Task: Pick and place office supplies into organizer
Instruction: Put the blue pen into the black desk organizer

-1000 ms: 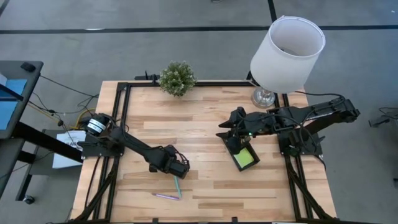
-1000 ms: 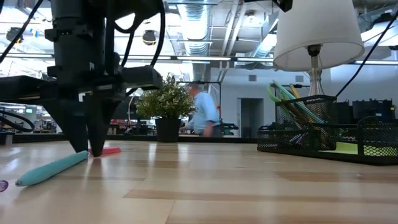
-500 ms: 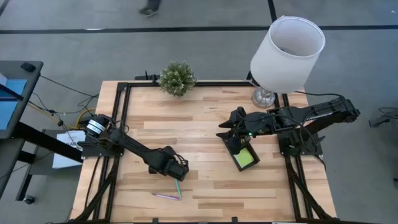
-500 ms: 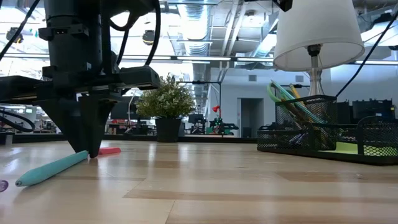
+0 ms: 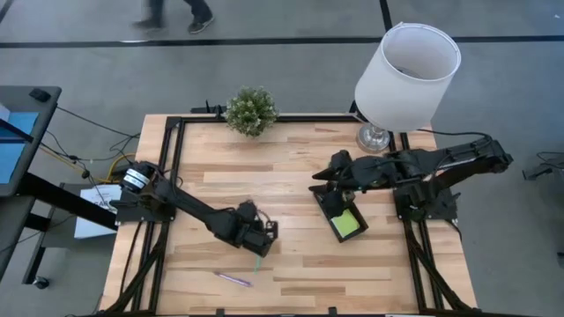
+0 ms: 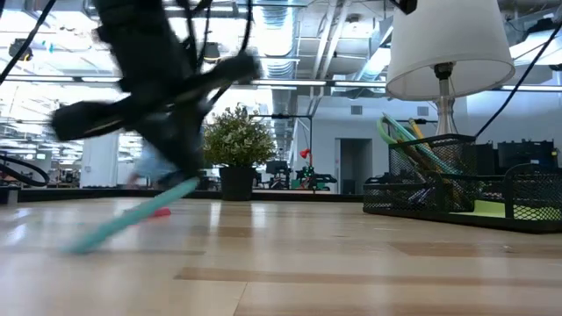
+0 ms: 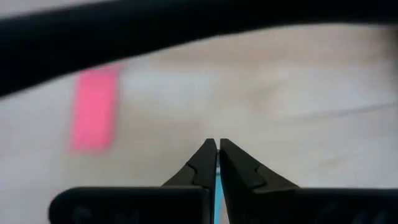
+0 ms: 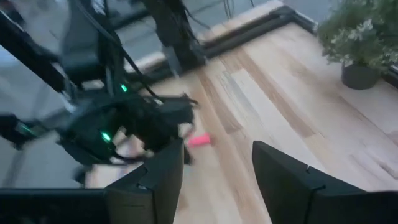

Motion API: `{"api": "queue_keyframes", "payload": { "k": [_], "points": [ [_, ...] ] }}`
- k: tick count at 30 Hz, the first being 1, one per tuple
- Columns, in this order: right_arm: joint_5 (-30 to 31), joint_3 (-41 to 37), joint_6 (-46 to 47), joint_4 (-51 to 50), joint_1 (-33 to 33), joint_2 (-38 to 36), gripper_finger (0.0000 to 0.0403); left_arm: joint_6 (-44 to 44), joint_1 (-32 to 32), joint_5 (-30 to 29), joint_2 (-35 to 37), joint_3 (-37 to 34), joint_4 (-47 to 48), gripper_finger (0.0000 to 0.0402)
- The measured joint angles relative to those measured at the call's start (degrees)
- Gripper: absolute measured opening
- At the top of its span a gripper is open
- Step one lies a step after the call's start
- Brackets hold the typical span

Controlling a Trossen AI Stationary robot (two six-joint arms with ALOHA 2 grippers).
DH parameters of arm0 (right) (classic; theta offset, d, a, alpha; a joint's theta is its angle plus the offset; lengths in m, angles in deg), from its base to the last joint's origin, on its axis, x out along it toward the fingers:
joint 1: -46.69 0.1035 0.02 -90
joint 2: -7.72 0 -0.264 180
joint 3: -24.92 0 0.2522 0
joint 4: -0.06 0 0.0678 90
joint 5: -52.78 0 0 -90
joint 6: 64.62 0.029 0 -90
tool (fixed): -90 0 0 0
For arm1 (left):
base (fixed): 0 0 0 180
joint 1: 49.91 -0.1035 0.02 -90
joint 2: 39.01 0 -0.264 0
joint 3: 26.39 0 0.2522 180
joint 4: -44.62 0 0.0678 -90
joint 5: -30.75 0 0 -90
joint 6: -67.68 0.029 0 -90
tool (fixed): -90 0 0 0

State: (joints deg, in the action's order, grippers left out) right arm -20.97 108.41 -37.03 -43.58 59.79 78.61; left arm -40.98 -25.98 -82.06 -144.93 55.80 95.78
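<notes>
Left gripper is clamped on a slim teal pen, lifted off the wooden tabletop; a purple pen and pink eraser remain outside the black mesh organizer, where the right gripper waits open.

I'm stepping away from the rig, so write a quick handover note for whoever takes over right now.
Left hand: shut on the teal pen, lifting it at the table's front left.
Right hand: open, empty, beside the organizer.
Done: sticky-note pad and several pens are in the organizer.
Left: drop off the teal pen, then fetch the purple pen and pink eraser from the table.
</notes>
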Motion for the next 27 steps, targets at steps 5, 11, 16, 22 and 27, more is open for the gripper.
{"api": "queue_keyframes", "payload": {
  "k": [5,11,16,22,27],
  "points": [
    [-1.85,0.03,4.39,0.94,2.18,-6.52,0.0178,11.76,-3.12,-15.68,0.78,7.39,-0.40,0.0002],
    [-0.97,0.07,2.55,9.47,9.40,-15.15,0.0175,41.09,-11.61,-23.05,0.80,15.63,-10.91,0.0001],
    [3.58,0.12,-3.87,12.60,15.78,-18.20,0.0175,63.11,-19.18,-19.37,0.80,19.67,-30.29,0.0000],
    [12.32,0.07,-5.14,9.30,19.65,-18.35,0.0175,75.28,-23.78,-9.92,0.78,19.63,-47.55,0.0000],
    [12.57,0.05,-5.18,8.86,19.80,-17.93,0.0175,77.58,-23.99,-8.11,0.78,19.63,-50.11,0.0000]
  ]
}}
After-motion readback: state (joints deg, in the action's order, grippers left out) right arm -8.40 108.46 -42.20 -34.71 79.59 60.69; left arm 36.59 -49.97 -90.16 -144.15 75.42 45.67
